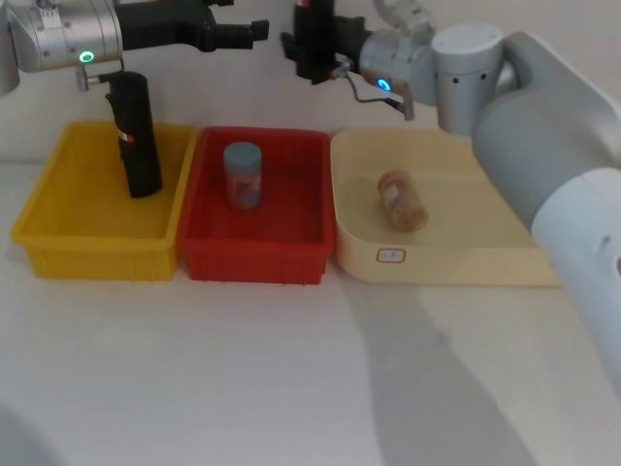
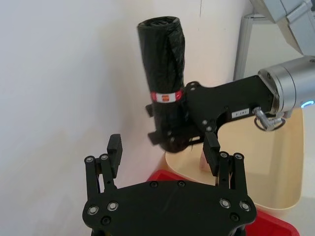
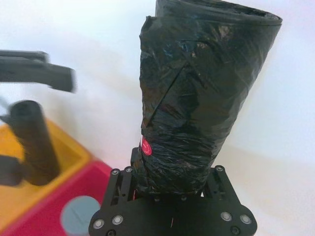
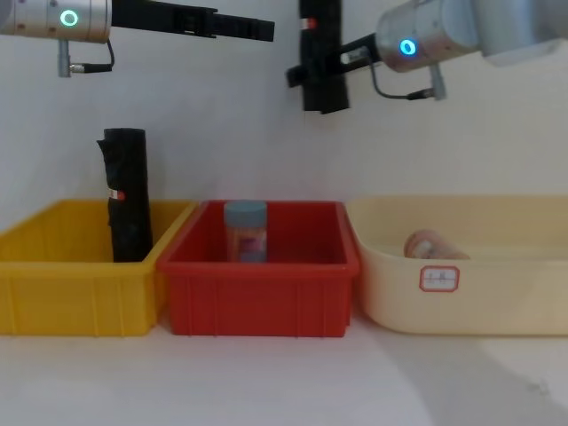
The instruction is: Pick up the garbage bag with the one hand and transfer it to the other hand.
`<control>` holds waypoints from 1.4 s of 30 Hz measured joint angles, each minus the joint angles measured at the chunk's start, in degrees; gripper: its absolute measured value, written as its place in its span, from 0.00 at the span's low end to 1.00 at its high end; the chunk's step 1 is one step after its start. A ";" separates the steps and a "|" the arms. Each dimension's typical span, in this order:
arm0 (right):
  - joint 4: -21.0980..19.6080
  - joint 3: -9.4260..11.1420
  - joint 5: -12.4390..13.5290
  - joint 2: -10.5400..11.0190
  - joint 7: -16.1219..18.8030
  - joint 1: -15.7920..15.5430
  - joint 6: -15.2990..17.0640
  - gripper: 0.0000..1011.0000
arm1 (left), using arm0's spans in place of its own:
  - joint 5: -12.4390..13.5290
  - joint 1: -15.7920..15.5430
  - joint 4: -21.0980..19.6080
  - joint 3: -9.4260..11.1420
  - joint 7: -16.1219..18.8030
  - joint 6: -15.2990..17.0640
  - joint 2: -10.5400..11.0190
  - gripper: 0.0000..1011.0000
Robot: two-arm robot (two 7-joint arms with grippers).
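Gripping the garbage bag point(image 2: 165, 83) below its label, our right gripper point(image 2: 178, 130) is clamped — soft, light, crushable; left gripper point(image 2: 165, 147) spread, empty.

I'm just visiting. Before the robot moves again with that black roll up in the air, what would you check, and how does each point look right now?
1. Right gripper shut on the garbage bag: ok.
2. Left gripper open, apart from the bag: ok.
3. Bag held upright, above the red bin: ok.
4. Label band just above the right gripper's hold: ok.
5. How firm the hold is: cannot tell.
6. Other black roll standing in the yellow bin: ok.
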 joint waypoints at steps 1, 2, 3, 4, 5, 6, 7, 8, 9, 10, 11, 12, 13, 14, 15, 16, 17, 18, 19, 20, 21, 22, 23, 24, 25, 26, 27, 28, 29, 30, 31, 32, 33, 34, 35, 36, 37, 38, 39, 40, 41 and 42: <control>-0.88 0.07 -0.15 0.35 -0.49 -0.38 0.88 0.56 | -0.01 0.00 0.00 0.00 0.00 0.00 0.00 0.99; -1.78 0.16 -0.26 0.67 -1.21 -0.75 1.52 0.56 | 0.00 0.00 0.00 0.00 0.00 0.00 0.00 0.99; -3.77 0.35 -0.50 1.37 -2.31 -1.77 2.87 0.56 | 0.00 0.00 0.00 0.00 0.00 0.00 0.00 0.99; -5.25 0.47 -0.62 1.86 -2.85 -2.26 3.64 0.56 | 0.00 0.00 0.00 0.00 0.00 0.00 0.00 0.99; -6.42 0.57 -0.72 2.26 -3.37 -2.77 4.28 0.56 | 0.00 0.00 0.00 0.00 0.00 0.00 0.00 0.99; -7.66 0.68 -0.90 2.68 -4.10 -3.34 5.36 0.56 | 0.00 0.00 0.00 0.00 0.00 0.00 0.00 0.99; -10.35 0.89 -1.15 3.56 -5.24 -4.57 7.01 0.56 | 0.00 0.00 0.00 0.00 0.00 0.00 0.00 0.99; -13.77 1.14 -1.45 4.66 -6.36 -6.19 8.80 0.56 | 0.00 0.00 0.00 0.00 -0.01 0.00 0.00 0.99; -13.77 1.14 -1.45 4.66 -6.36 -6.19 8.80 0.56 | 0.00 0.00 0.00 0.00 0.00 0.00 0.00 0.99; -15.33 1.24 -1.57 5.14 -6.93 -6.92 9.67 0.56 | 0.00 0.00 0.00 0.00 -0.01 0.00 0.00 0.99; -18.55 1.42 -1.94 6.16 -8.18 -8.42 11.77 0.56 | 0.00 0.00 0.00 0.00 0.00 0.00 0.00 0.99; -20.76 1.53 -2.09 6.85 -8.64 -9.47 12.68 0.56 | -0.01 0.00 0.00 0.00 -0.01 0.00 0.00 0.99; -24.10 1.70 -2.43 7.91 -9.61 -10.99 14.38 0.56 | 0.00 0.00 0.00 0.00 -0.01 0.00 0.00 0.99; -25.80 1.76 -2.66 8.49 -10.05 -11.75 15.52 0.56 | 0.00 0.00 0.00 0.00 -0.01 0.00 0.00 0.99; -27.59 1.85 -2.83 9.06 -10.60 -12.60 16.42 0.56 | 0.00 0.00 0.00 0.00 -0.01 0.00 0.00 0.99; -31.47 2.04 -3.15 10.38 -11.33 -14.34 18.13 0.56 | 0.00 0.00 0.00 0.00 -0.01 0.00 0.00 0.99; -33.17 2.09 -3.37 10.97 -11.68 -15.10 19.24 0.56 | 0.00 0.00 0.00 0.00 -0.01 0.00 0.01 0.99; -34.91 2.15 -3.54 11.59 -12.08 -15.86 20.02 0.56 | 0.00 0.00 0.00 0.00 -0.01 0.00 0.00 0.99; -38.02 2.32 -3.85 12.70 -12.61 -17.21 21.55 0.56 | 0.00 0.00 0.00 0.00 0.00 0.00 0.00 0.99; -40.00 2.42 -4.00 13.44 -12.85 -18.11 22.21 0.56 | -0.01 0.00 0.00 0.00 -0.01 0.00 0.00 0.99; -41.42 2.49 -4.17 13.97 -13.02 -18.71 23.15 0.56 | 0.00 0.00 0.00 0.00 0.00 0.00 0.00 0.99; -42.75 2.55 -4.29 14.48 -13.26 -19.30 23.79 0.56 | 0.00 0.00 0.00 0.00 0.00 0.00 0.00 0.99; -44.04 2.62 -4.40 14.96 -13.40 -19.87 24.30 0.56 | 0.00 0.00 0.00 0.00 0.00 0.00 0.00 0.99; -46.61 2.76 -4.58 15.97 -13.64 -20.99 25.35 0.56 | 0.00 0.00 0.00 0.00 0.00 0.00 0.00 0.99; -47.52 2.80 -4.66 16.35 -13.73 -21.42 25.86 0.56 | 0.00 0.00 0.00 0.00 0.00 0.00 0.00 0.99; -49.29 2.89 -4.81 17.08 -13.84 -22.21 26.79 0.56 | 0.00 0.00 0.00 0.00 0.00 0.00 0.00 0.99; -50.28 2.93 -4.87 17.49 -13.86 -22.63 27.15 0.56 | 0.00 0.00 0.00 0.00 0.00 0.00 0.00 0.99; -50.74 2.94 -4.93 17.69 -13.87 -22.83 27.48 0.56 | 0.00 0.00 0.00 0.00 0.00 0.00 0.00 0.99; -51.86 2.96 -5.00 18.25 -13.86 -23.35 28.08 0.56 | 0.00 0.00 0.00 0.00 0.00 0.00 0.01 0.99; -52.52 2.96 -5.03 18.57 -13.83 -23.61 28.35 0.56 | 0.00 0.00 0.00 0.00 0.00 0.00 0.00 0.99; -52.92 2.96 -5.05 18.78 -13.78 -23.76 28.53 0.56 | 0.00 0.00 0.00 0.00 0.00 0.00 0.00 0.99; -53.45 2.95 -5.11 19.16 -13.67 -23.96 28.77 0.56 | 0.00 0.00 0.00 0.00 0.00 0.00 0.00 0.99; -53.59 2.93 -5.13 19.32 -13.55 -24.01 28.87 0.56 | 0.00 0.00 0.00 0.00 0.00 0.00 0.00 0.99; -53.69 2.87 -5.15 19.48 -13.39 -24.02 28.93 0.56 | 0.00 0.00 0.00 0.00 0.00 0.00 0.00 0.99; -53.68 2.72 -5.20 19.67 -13.00 -24.00 29.01 0.56 | 0.00 0.00 0.00 0.00 0.00 0.00 0.00 0.99; -53.68 2.72 -5.20 19.67 -13.00 -24.00 29.01 0.56 | 0.00 0.00 0.00 0.00 0.00 0.00 0.00 0.99; -53.47 2.56 -5.24 19.75 -12.69 -23.86 29.04 0.56 | 0.00 0.00 0.00 0.00 0.00 0.00 0.00 0.99; -53.15 2.45 -5.28 19.79 -12.49 -23.64 29.04 0.56 | 0.00 0.00 0.00 0.00 0.00 0.00 0.00 0.99; -52.52 2.28 -5.37 19.79 -12.20 -23.25 29.04 0.56 | -0.01 0.00 0.00 0.00 0.00 0.00 0.00 0.99; -52.14 2.21 -5.40 19.76 -12.05 -23.05 29.04 0.56 | -0.01 0.00 0.00 0.00 0.00 0.00 0.00 0.99; -51.72 2.13 -5.44 19.70 -11.92 -22.84 29.03 0.56 | -0.01 0.00 0.00 0.00 0.00 0.00 0.00 0.99; -51.02 2.00 -5.53 19.61 -11.76 -22.46 29.03 0.56 | 0.00 0.00 0.00 0.00 0.00 0.00 0.00 0.99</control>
